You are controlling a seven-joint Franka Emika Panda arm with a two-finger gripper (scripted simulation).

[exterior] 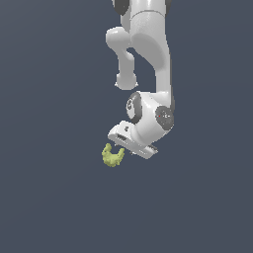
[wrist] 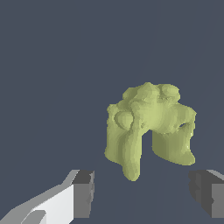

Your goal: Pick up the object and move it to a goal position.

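Light even and soft, dim slate ground throughout; we see no cast shadows on it. Arm (exterior: pixel 148 54) shows mild highlights on upper curves, no hard glare. Clump (wrist: pixel 148 127) shaded darker inside its notch and on one leg. Renders sharp, slightly jagged edges, no blur, no edge distortion.

Small yellow-green knobbly clump with notched U outline (exterior: pixel 112 156) sits just below and toward exterior view's left of white robot arm's claw (exterior: pixel 131 146). Clump close beside claw's lower edge; contact cannot be told. Arm (exterior: pixel 150 44) descends from above, wrist bent over clump. In wrist view, clump (wrist: pixel 148 127) lies ahead of two spread fingertips (wrist: pixel 83 192), between their lines, apart from both. Clump's notch opens toward claw.
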